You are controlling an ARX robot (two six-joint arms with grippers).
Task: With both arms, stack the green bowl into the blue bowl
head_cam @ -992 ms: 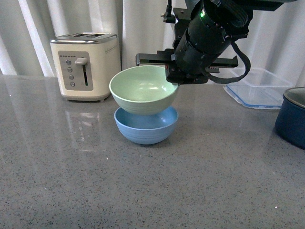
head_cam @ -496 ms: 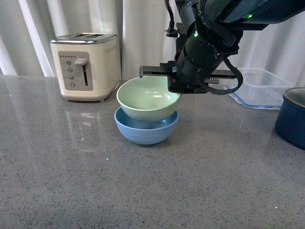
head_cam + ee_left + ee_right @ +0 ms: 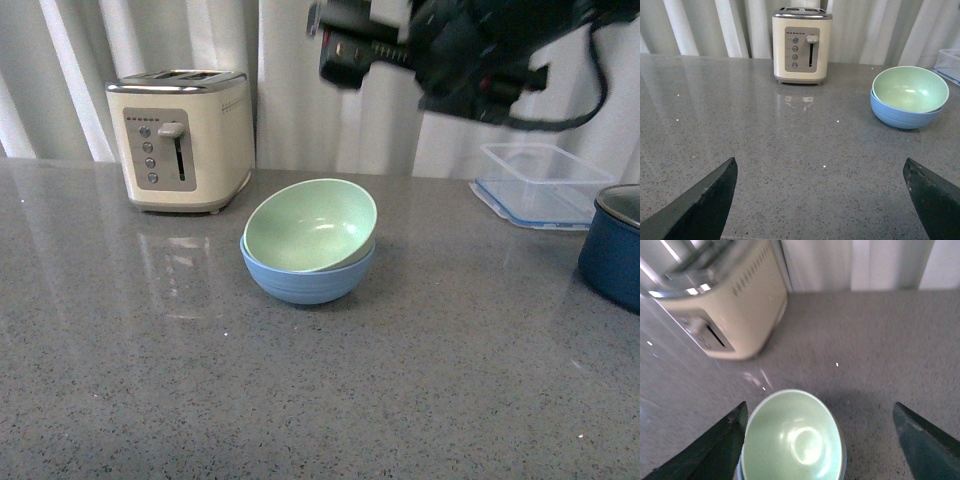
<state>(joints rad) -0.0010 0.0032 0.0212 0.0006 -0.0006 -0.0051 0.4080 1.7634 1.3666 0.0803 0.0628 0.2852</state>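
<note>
The pale green bowl (image 3: 310, 224) sits tilted inside the light blue bowl (image 3: 306, 281) in the middle of the grey counter. Both show in the left wrist view, the green bowl (image 3: 910, 89) in the blue bowl (image 3: 900, 115), and from above in the right wrist view, the green bowl (image 3: 792, 438) with a sliver of the blue bowl's rim (image 3: 843, 457). My right arm (image 3: 470, 45) is raised high above and behind the bowls, and its gripper (image 3: 822, 432) is open and empty over them. My left gripper (image 3: 822, 187) is open and empty, low over the counter, far from the bowls.
A cream toaster (image 3: 180, 136) stands at the back left, also in the left wrist view (image 3: 801, 44) and the right wrist view (image 3: 722, 305). A clear plastic container (image 3: 540, 183) and a dark navy pot (image 3: 613, 245) stand at the right. White curtains hang behind.
My right gripper has let go of the green bowl, which dropped into the blue bowl and rests tilted. The right arm has risen up and away from the bowls.
</note>
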